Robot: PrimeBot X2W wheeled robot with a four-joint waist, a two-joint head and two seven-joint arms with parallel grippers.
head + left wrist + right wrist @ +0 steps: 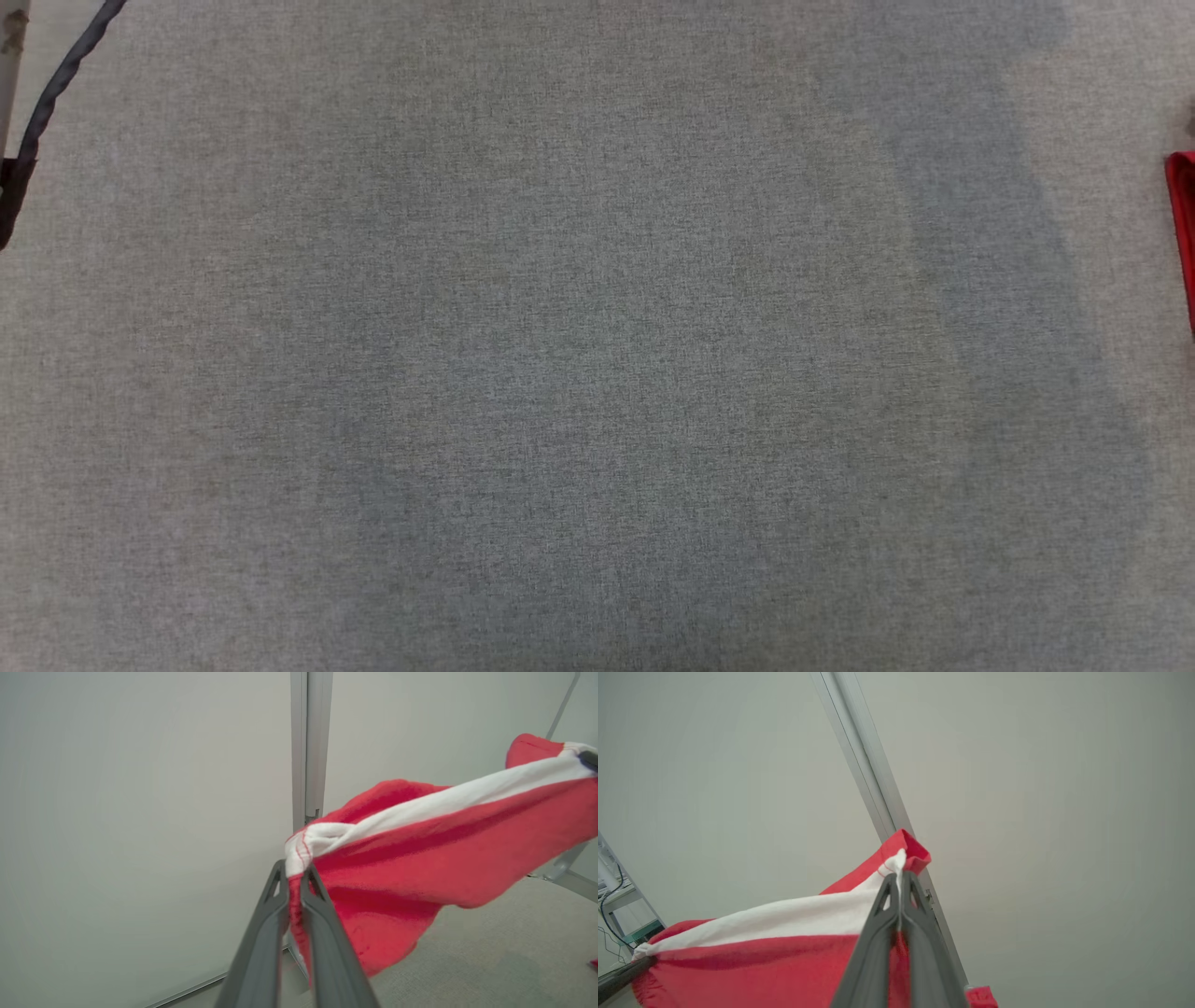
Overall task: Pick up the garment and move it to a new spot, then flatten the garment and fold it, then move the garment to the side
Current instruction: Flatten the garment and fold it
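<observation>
A red garment [420,858] with a white band [444,802] along its top edge hangs stretched in the air between the two hands, above a grey fabric-covered surface [560,373]. The left hand [295,877] is pinched tight on one end of the band, its two dark fingers pressed onto the cloth. The right hand [900,879] is clamped the same way on the opposite end. Behind the garment stand a pale wall and a grey metal post [310,742]. From the head view, a strip of red cloth [1184,233] shows at the surface's right edge, and a dark cable [56,84] crosses the far left corner.
</observation>
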